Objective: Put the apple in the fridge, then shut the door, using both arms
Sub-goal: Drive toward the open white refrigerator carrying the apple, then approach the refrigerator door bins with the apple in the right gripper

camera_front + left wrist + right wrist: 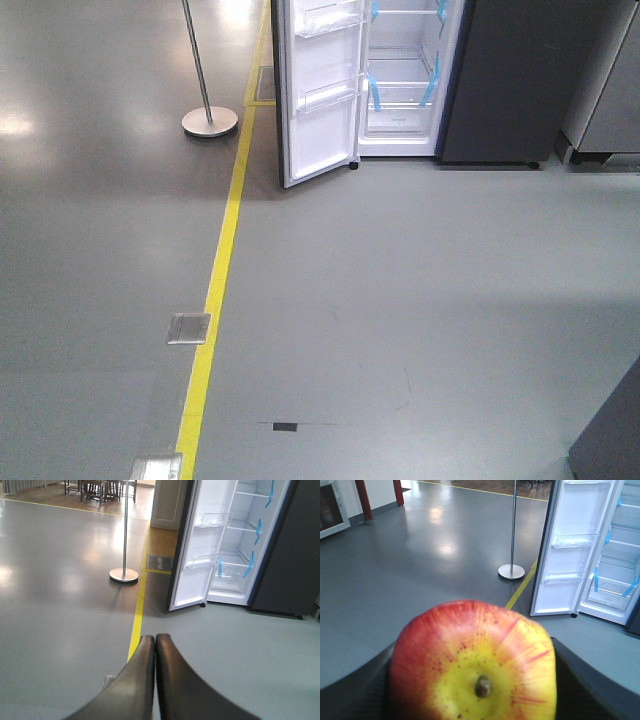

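Currently held: small round red apple (472, 662) with yellow stem patch, pinched between right gripper (472, 692) dark fingers (592, 692).
Left gripper (155, 642): fingers pressed together, holding nothing.
Fridge (505, 90): tall, dark grey, white inside, well ahead.
Door (320, 100): tall, narrow, open.

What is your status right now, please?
Left pincer shut, empty. Right pincer shut on apple. Fridge ahead, door open. Floor between bare; pole stand off left.
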Available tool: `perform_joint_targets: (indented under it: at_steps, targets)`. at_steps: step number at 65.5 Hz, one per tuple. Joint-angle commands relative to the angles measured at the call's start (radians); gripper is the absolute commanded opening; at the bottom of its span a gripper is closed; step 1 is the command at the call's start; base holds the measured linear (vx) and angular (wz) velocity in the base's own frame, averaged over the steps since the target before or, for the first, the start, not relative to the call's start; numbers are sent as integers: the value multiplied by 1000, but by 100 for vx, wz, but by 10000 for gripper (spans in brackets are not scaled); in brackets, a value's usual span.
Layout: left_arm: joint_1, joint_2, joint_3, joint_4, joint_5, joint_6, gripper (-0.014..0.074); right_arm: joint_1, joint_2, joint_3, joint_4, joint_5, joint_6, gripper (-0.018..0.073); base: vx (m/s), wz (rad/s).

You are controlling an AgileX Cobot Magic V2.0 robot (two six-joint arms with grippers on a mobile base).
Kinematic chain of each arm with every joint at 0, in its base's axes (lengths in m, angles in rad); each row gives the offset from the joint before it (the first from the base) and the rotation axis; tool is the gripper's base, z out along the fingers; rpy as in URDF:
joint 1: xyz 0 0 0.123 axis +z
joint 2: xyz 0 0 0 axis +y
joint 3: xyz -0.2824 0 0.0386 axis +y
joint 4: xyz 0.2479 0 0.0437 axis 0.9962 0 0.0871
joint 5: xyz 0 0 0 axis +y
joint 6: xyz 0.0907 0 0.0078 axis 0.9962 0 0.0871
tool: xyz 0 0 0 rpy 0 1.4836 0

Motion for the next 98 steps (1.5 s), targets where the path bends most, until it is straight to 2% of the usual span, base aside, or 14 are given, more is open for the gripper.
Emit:
perform_joint_targets:
  at_steps: [1,98]
  targets:
    - [-4,-14,-17,2,-70,-7,-6,-1,1,-19,19,-79,-8,-8,22,-3]
    - [-4,-14,-17,2,-70,-7,-6,-1,1,-19,19,-79,-8,-8,24,-2]
